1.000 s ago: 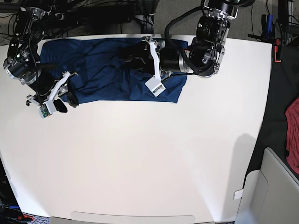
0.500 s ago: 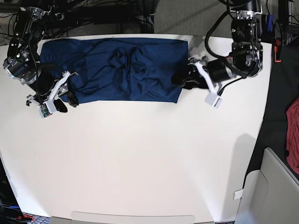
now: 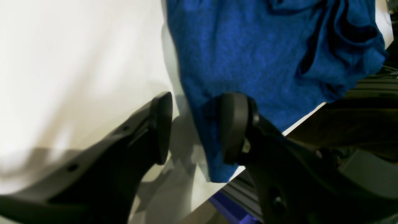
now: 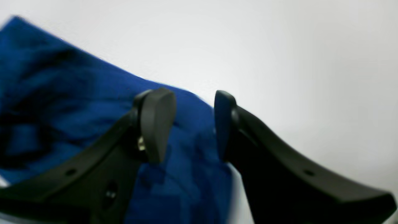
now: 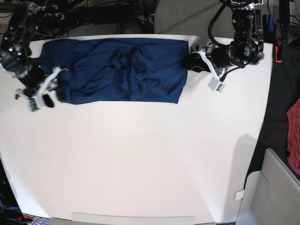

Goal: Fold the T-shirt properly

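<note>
Blue T-shirt lies along the table's far edge. Left gripper and right gripper both gape, straddling opposite end hems; each should bite fabric squarely before lifting.

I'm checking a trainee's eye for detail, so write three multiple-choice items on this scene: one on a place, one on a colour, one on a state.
1. Where does the shirt lie on the table?
A. along the far edge
B. in the middle
C. at the near edge

2. What colour is the shirt?
A. red
B. blue
C. green

3. How do the jaws of the left gripper stand?
A. shut on a sleeve
B. apart, at the shirt's edge
C. shut on nothing

Answers:
1. A, since the base view shows it stretched along the far edge.
2. B, since all three views show blue fabric.
3. B, since the left wrist view shows a clear gap, with the shirt's edge running down between the fingers.
</note>
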Motion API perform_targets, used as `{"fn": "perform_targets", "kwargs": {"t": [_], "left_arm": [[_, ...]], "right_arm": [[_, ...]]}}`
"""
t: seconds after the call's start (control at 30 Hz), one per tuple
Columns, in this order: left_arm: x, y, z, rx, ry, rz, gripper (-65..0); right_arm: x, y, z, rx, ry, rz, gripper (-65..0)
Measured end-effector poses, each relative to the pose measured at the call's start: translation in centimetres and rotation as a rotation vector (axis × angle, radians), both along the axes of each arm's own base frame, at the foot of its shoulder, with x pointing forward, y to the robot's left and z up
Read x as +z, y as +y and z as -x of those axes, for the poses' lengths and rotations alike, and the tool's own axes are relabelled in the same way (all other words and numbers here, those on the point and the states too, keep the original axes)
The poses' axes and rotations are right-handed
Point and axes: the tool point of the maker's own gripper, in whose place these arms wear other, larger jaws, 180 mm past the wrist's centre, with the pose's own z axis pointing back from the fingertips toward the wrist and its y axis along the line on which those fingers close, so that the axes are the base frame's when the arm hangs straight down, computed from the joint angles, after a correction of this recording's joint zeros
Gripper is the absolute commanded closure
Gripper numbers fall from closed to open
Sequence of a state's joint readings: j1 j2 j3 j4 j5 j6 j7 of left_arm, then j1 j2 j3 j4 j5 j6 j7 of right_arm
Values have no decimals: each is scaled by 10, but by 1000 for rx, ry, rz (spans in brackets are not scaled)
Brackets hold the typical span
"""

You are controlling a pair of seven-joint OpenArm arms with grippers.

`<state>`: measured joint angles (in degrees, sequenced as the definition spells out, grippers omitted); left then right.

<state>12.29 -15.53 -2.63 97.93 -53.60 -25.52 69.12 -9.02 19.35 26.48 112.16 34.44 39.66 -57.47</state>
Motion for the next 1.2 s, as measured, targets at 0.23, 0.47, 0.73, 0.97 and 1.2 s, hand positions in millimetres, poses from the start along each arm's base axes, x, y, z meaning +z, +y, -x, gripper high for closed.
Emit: {"fn": "perform_targets", "kwargs": {"t": [0.23,0.47,0.73,0.97,1.2], "left_arm": [[-3,-2,6,1,14,7,-227],[-1,-8,4,3,9,24,-123],[-2,-12,-7,-4,4,33,-81],[7,-12,-22,-3,-34,31,-81],[5,-12,-20,-5,-28,29,-82]], "right_arm": [[-3,-21,15,-66,19,10,-250],[-12,-24,25,-72,51,16,-250],[-21,-27,37,-84,91,21,-250],[-54,-67,65,-255,240,25,-254],[-66,-78,73,-307,274,-9,-352]]}}
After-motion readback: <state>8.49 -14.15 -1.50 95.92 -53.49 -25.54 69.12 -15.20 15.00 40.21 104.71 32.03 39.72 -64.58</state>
